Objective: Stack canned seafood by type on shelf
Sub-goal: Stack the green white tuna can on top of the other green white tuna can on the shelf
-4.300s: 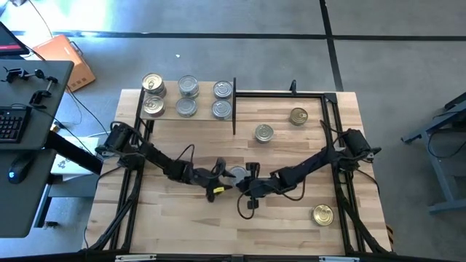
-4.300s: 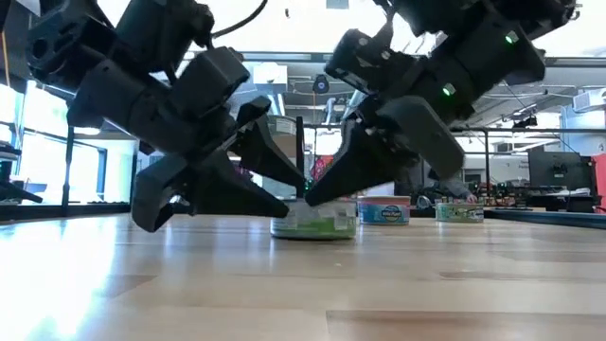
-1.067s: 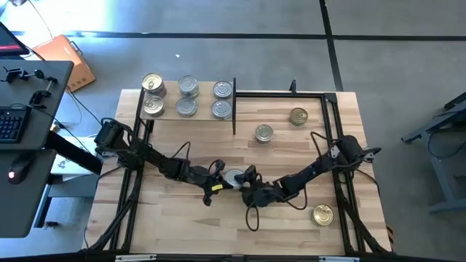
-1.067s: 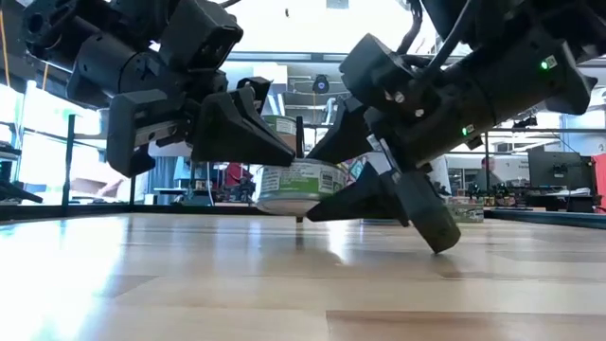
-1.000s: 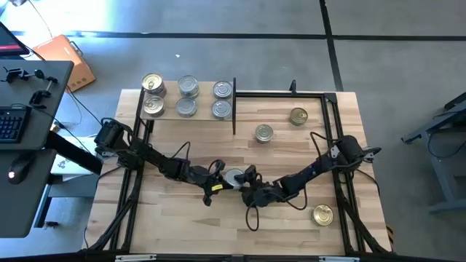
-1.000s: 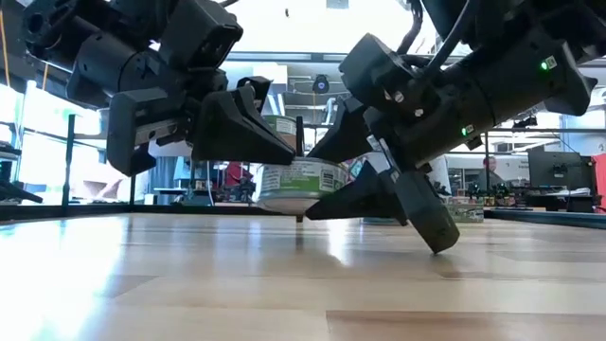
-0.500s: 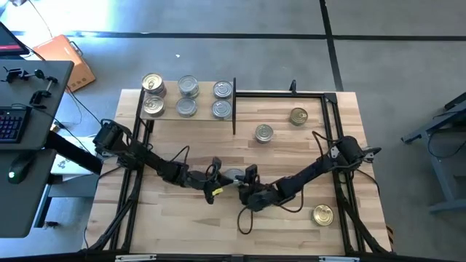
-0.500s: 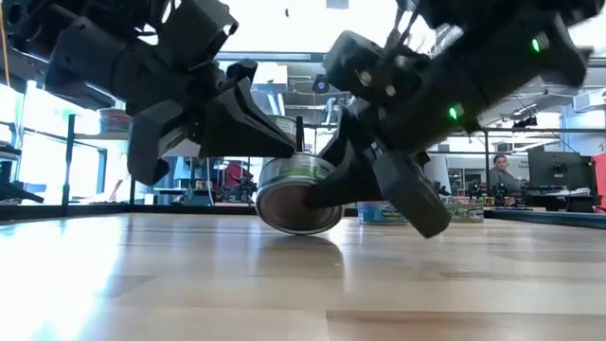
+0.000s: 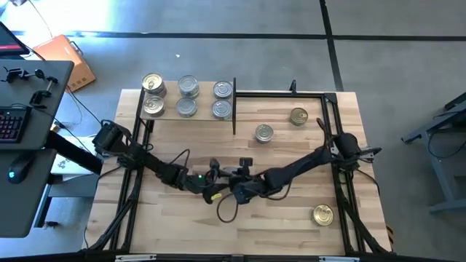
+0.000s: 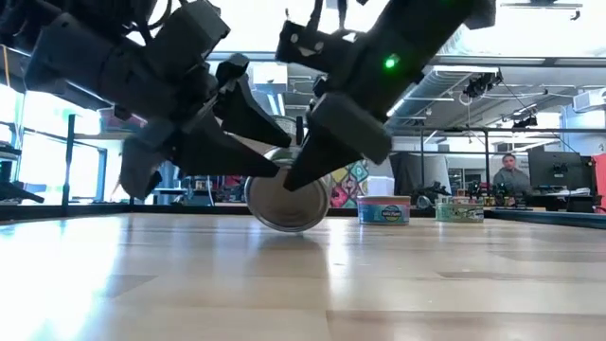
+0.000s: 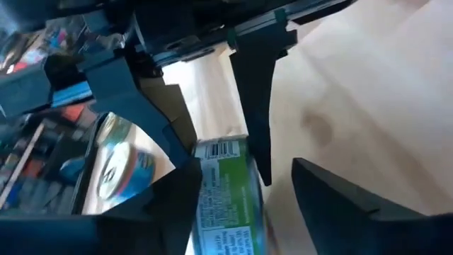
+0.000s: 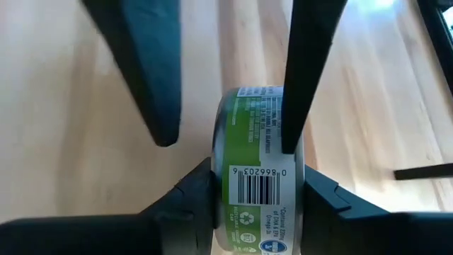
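**Tin tipped onto its rim between the 2 grippers**

The big light-wood table [image 9: 182, 225] fills the middle of the room. Both dark arms reach in from its sides and meet near its centre. The small shelf [image 9: 204, 98] stands at the far left corner and carries 6 tins in 3 pairs: 2 gold-topped tins [image 9: 153, 94] at its left end, 4 silver-topped tins [image 9: 204, 88] beside them.

The tin being handled [image 10: 287, 201] sits at the middle of the table, between the 2 grippers. It is on its rim, with a round flat face toward the low camera. Its short axis therefore lies level, running front to back across the table. I cannot tell whether its rim touches the wood or hangs just above it.

The right gripper [image 12: 258, 170] has the green-labelled tin clamped, a finger pressed against each side. The left gripper [image 11: 248, 166] is spread wide and straddles the same tin, with a clear gap on one side.

1 second ago the tin hung level in the air with its lid upward, the left fingers tight on it and the right ones wider. Half a second ago it was tilting over. Since then the pinch has passed from left to right.

The 3 loose tins have not moved: a silver one [image 9: 263, 132] and a gold one [image 9: 298, 116] lie right of the shelf. Another gold one [image 9: 322, 215] is near the front right corner.
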`<state>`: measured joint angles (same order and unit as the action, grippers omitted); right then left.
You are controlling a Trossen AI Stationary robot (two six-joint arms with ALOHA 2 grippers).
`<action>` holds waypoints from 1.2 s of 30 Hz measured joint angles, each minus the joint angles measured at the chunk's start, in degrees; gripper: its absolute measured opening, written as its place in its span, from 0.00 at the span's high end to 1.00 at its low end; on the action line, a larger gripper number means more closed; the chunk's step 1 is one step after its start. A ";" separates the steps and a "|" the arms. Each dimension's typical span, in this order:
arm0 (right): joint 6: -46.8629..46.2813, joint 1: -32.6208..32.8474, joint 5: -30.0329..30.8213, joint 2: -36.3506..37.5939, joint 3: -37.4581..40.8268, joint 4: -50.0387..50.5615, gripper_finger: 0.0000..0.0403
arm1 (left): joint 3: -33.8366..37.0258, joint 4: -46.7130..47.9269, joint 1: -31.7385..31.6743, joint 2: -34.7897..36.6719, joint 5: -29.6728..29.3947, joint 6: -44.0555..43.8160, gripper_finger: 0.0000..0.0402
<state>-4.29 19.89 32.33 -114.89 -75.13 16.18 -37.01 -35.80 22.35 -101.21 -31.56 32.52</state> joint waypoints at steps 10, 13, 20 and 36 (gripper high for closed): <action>-1.32 -1.32 -0.82 0.00 0.00 0.47 0.68 | -0.09 1.43 -1.37 0.02 -0.89 -6.47 0.50; -2.11 -1.30 -0.84 0.00 -0.06 1.05 0.68 | -0.09 1.33 -1.44 0.04 -1.09 -6.43 0.54; -5.15 -1.12 -0.89 0.24 -0.24 4.18 0.68 | 0.10 0.56 -0.88 0.00 -1.93 -6.97 0.53; -5.84 -1.19 -0.60 0.24 -0.17 4.72 0.69 | 0.11 0.31 -2.26 -0.02 -0.79 -12.96 0.36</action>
<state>-10.13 18.70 31.73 -114.65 -75.31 20.90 -36.91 -35.48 20.09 -101.23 -32.35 19.55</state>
